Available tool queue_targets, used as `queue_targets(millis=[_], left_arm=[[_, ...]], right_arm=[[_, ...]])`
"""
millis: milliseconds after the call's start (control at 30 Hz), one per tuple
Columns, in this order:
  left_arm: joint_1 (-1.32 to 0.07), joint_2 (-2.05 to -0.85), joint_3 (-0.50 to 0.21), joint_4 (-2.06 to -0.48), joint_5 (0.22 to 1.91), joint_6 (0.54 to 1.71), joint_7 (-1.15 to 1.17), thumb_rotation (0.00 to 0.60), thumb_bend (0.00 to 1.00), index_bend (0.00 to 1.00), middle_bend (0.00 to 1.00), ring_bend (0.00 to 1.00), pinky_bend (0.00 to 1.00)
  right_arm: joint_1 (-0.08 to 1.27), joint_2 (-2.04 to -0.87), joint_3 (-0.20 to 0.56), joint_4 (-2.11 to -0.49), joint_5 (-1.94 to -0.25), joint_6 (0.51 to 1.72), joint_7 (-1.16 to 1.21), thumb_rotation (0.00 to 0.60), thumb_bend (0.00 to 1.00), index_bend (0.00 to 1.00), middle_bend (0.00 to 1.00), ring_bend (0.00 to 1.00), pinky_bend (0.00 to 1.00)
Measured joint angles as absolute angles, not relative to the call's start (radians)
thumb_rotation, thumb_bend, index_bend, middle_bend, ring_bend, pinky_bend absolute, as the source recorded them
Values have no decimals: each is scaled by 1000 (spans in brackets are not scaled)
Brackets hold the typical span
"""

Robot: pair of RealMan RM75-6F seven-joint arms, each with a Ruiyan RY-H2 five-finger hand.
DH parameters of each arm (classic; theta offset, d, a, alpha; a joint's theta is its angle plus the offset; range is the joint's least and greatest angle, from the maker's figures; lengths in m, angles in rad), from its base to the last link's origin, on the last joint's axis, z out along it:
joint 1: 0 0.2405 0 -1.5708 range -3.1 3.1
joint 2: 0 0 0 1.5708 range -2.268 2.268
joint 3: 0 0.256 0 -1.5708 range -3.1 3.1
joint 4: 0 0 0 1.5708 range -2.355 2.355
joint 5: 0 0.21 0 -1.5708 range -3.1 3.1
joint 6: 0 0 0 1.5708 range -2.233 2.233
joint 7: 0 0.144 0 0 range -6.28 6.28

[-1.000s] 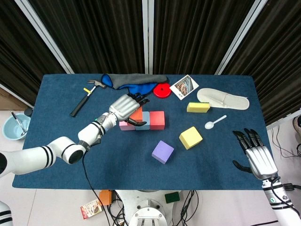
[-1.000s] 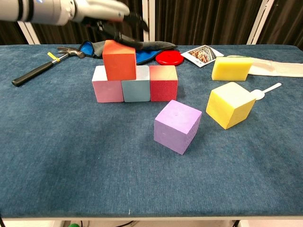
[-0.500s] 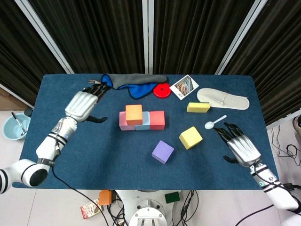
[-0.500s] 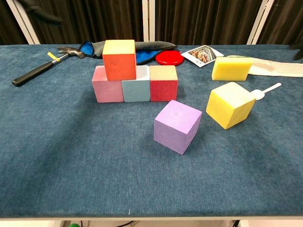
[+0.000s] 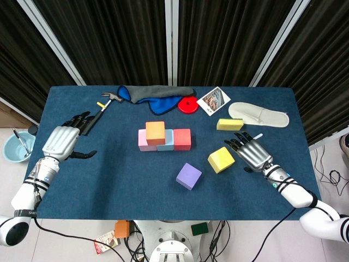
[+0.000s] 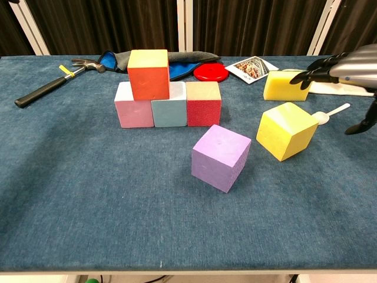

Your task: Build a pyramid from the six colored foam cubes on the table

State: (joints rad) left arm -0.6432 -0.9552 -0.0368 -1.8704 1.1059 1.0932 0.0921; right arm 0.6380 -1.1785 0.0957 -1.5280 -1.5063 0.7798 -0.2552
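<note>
- Now, nearest me in the chest view, the purple cube (image 6: 220, 157) lies loose low in the frame's centre, with the yellow cube (image 6: 287, 130) tilted to its right.
- My right hand (image 5: 251, 152) has swung in from the lower right corner of the head view; it hovers with fingers spread, holding nothing, just right of the yellow cube but not touching it. I judge that cube is my next pick.
- Further back, mid-frame, the pink cube (image 6: 133, 105), blue-grey cube (image 6: 169, 109) and red cube (image 6: 203, 104) sit touching in a row, with the orange cube (image 6: 148, 73) already resting over the pink and blue-grey pair.
- My left hand (image 5: 61, 142) has let go of the orange cube and pulled back to the left edge, fingers apart and empty. So four cubes are placed and two remain.
</note>
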Motion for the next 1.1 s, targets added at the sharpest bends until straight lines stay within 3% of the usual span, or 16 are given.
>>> queue_targets(millis=[567, 667, 867, 1000, 1100], left_arm=[[-608, -967, -74, -1863, 1148, 1068, 83, 448, 155, 84, 27, 62, 210], [-600, -969, -77, -1860, 1151, 1067, 81, 446, 155, 84, 27, 62, 210], [-581, -970, -84, -1855, 1164, 1075, 71, 454, 155, 84, 27, 62, 210], [-561, -966, -84, -1859, 1180, 1089, 65, 468, 155, 84, 27, 62, 209], [-546, -964, -82, -1861, 1192, 1101, 66, 445, 155, 84, 27, 61, 209]], right_arm=[[699, -1311, 58, -1373, -1565, 799, -68, 600, 173, 198, 162, 16, 108], [706, -1334, 46, -1344, -1580, 809, -30, 600, 193, 272, 213, 50, 112], [703, -1368, 41, -1300, -1589, 865, 22, 600, 324, 474, 380, 161, 160], [693, -1348, 60, -1339, -1570, 907, 35, 600, 324, 517, 405, 176, 166], [689, -1311, 91, -1411, -1520, 913, 31, 600, 325, 524, 408, 180, 169]])
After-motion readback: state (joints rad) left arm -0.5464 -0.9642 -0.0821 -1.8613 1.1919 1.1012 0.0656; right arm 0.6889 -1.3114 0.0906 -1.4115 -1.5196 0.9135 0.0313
